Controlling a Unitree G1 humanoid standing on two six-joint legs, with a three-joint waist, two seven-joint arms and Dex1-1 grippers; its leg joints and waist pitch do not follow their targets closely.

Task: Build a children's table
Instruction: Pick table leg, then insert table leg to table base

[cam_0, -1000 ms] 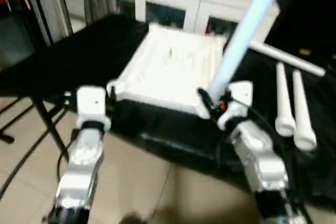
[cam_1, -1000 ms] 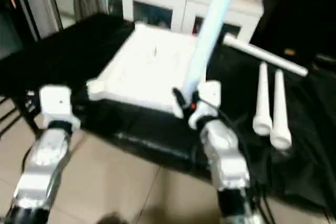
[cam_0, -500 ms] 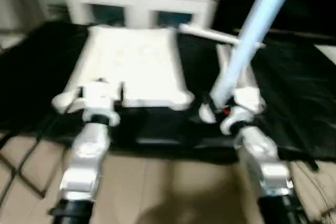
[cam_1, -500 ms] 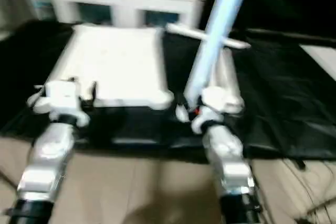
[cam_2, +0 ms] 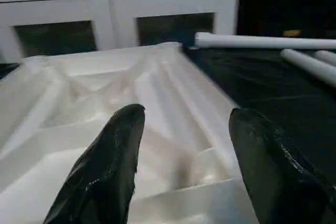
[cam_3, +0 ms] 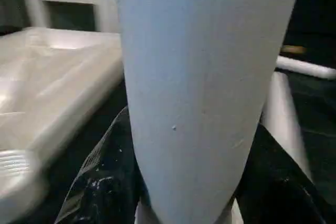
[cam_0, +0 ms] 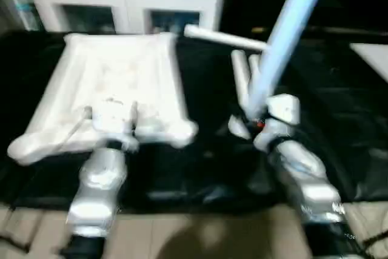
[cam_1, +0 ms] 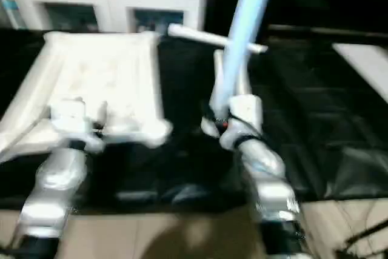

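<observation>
overhead, the right gripper clamps a tube leg near its thick end, upright beside the upturned tabletop. left wrist: left gripper open over the ribs. right wrist: leg looks light, stiff, slick; grip low.

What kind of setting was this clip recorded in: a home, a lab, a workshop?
Probably an indoor room, home-like or a staged test space: a white cabinet with glass doors, a tiled floor, and a table draped in black cloth bearing the tabletop.
</observation>
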